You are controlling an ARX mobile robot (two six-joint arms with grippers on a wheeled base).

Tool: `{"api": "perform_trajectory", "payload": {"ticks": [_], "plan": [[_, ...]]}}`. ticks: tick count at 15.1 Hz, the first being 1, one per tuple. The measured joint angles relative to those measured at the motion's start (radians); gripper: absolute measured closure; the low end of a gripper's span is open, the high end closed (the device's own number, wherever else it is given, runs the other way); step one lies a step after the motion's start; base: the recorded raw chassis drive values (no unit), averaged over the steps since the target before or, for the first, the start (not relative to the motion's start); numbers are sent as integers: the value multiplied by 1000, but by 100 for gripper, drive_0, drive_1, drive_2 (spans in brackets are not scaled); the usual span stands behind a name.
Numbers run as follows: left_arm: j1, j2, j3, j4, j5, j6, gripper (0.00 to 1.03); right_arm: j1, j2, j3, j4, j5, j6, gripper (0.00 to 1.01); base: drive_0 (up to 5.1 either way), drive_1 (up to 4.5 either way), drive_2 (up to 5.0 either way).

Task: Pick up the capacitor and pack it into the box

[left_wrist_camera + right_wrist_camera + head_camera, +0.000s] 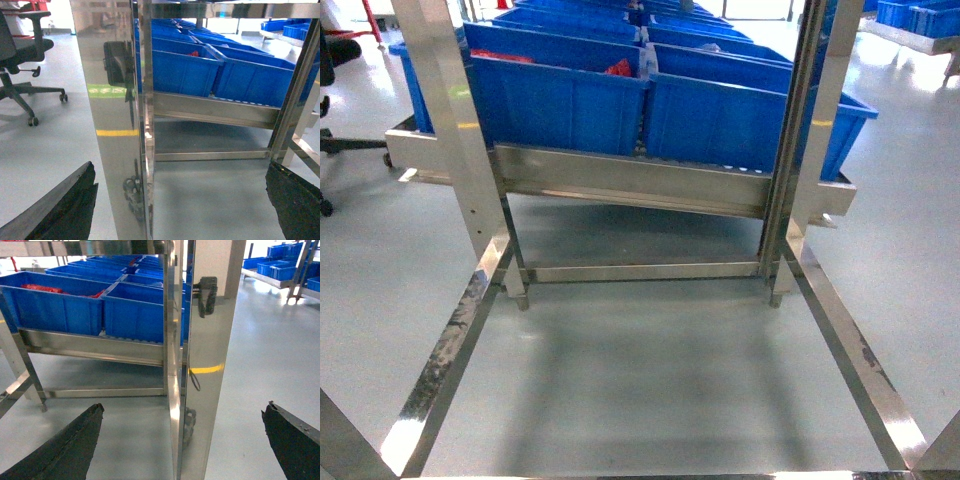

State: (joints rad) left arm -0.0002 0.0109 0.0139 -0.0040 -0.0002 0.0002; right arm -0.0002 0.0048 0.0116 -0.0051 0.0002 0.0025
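Neither the capacitor nor the box shows in any view. My left gripper (181, 170) is open, its dark fingers (65, 210) spread wide on either side of a shiny steel upright (117, 125). My right gripper (185, 407) is open as well, its fingers (292, 440) straddling another steel post (207, 360). Nothing sits between the fingers of either gripper except the posts further off. Neither gripper appears in the head view.
A steel rack (630, 185) carries rows of blue crates (560, 100), some holding red items (618, 68). Rack rails (850, 340) frame grey floor ahead. An office chair (20, 55) stands at left. More blue crates (277, 267) sit at far right.
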Motion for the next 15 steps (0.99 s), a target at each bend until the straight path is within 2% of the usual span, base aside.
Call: {"api": "perform_trajectory", "payload": {"ticks": [15], "plan": [[0,0,0,-1,-1,1,5,0,0,0,-2,0,0,3,0,0,0]]}}
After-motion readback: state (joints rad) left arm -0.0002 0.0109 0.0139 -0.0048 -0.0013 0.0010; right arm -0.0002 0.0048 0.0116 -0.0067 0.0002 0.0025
